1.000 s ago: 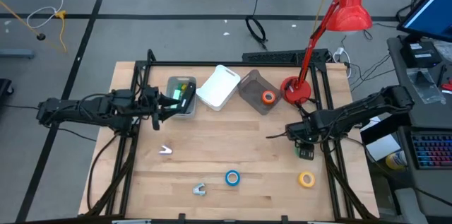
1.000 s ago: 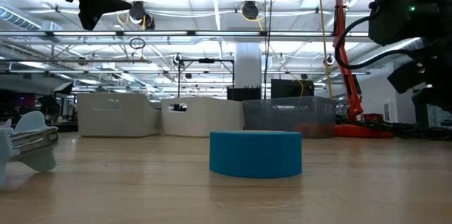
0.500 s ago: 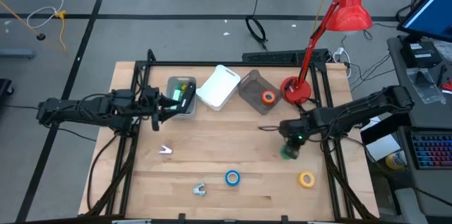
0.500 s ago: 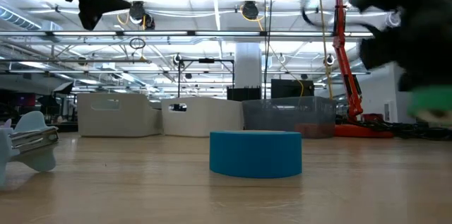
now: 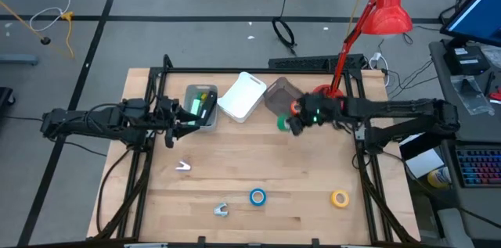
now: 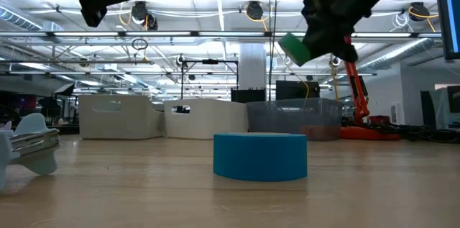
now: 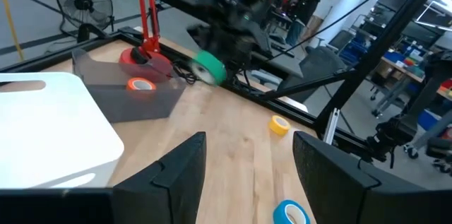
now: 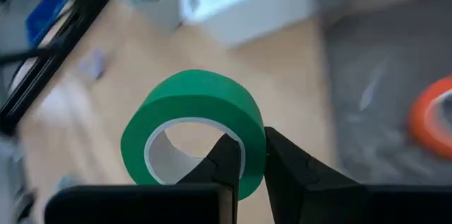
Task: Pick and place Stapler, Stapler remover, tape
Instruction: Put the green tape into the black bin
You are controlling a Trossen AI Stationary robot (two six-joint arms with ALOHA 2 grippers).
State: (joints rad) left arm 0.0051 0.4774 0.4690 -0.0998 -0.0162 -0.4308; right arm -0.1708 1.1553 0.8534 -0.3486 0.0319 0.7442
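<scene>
Wooden counter [image 5: 235, 177] spans the scene; at its left the left gripper [image 5: 174, 120] hovers by a grey bin [image 5: 201, 108], fingers apart, holding nothing. Rightward, the right gripper [image 5: 288, 123] pinches the green tape [image 5: 282, 122] aloft beside the clear bin [image 5: 280, 98] containing the orange tape [image 5: 297, 107].

Table [image 5: 235, 177] pale wood, matt; green tape [image 8: 194, 121] smooth; grey bin [image 7: 123, 93] translucent plastic; lamp [image 5: 389, 5] glossy red.

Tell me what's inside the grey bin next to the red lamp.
An orange tape roll lies in the grey bin. The right gripper, shut on a green roll, hangs over the bin's near edge and covers part of it, so more could be hidden there.
</scene>
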